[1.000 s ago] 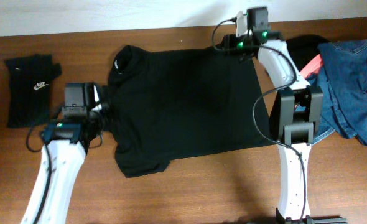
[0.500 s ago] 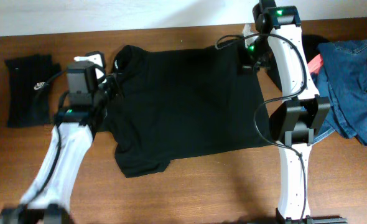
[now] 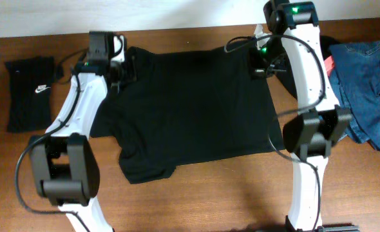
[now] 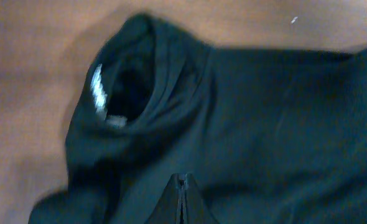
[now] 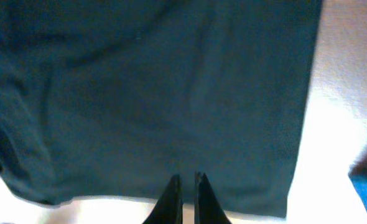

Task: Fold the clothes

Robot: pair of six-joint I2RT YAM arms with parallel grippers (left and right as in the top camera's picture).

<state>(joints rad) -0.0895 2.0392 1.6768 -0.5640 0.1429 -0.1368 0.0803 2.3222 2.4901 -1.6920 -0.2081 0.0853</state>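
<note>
Black shirt (image 3: 190,109) lies flat on the surface (image 3: 209,200), between the two pincers. It is already folded in half lengthwise. Sleeve and lower hem are on the near side of both pincers.

Left pincer (image 3: 125,67) is at the shirt's far edge by the collar, with its fingertips pressed together. It looks to be empty, above the cloth there. Right pincer (image 3: 265,64) is at the opposite far corner, narrowed almost to nothing over the shirt's edge. I judge that empty too.

Progress: this shirt is folded in half, with neither far corner held and more folding left to do. Swoosh-marked black piece (image 3: 30,93) is well apart on the outer side of the left pincer and already looks folded into a neat rectangle. Blue denim (image 3: 367,84) and a coral-pink piece (image 3: 327,64) are heaped unfolded on the outer side of the right pincer, so they are left as well.

Views:
- Overhead alone shows the whole layout, the other garments and both arms.
- Left wrist view shows the left pincer (image 4: 182,190) up close, the open collar (image 4: 140,81) just ahead of it and a white label (image 4: 97,90) inside. Overhead gives only a speck there.
- Right wrist view shows the right pincer (image 5: 185,186) with a thin slit between its fingers at the hem, and a straight side edge beyond. Overhead hides these tips under the arm.
</note>
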